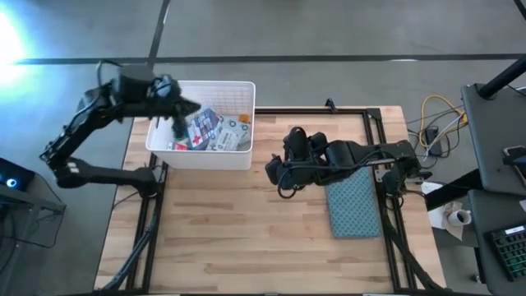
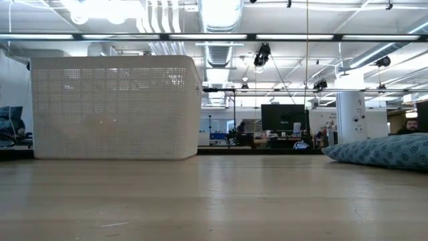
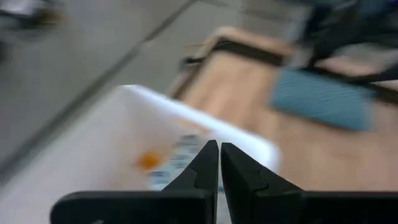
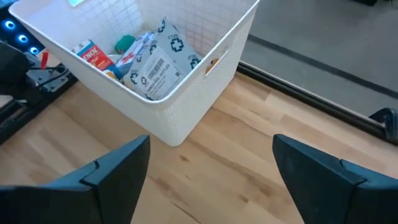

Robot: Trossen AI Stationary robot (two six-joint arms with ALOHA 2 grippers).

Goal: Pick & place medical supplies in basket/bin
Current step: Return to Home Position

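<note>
Nearest you, the table front showed no loose supplies that I could see. Mid-table, the cloth pad lay flat on the right side, w/ the right gripper just off its left edge, over the wood nr ctr. Its jaws were spread wide, holding nothing. Farther back-left sat the white bin, and the medical supplies lay inside it: first-aid pouch on top, green piece and red-white box beside it. The left gripper hung over the bin's left half, jaws pinched together, empty. So, imo, packing was done and the step in hand was going home. Next you needed to swing the left arm, already clear of the rim, back to rest, then fold the right arm w/o snagging the pad.
</note>
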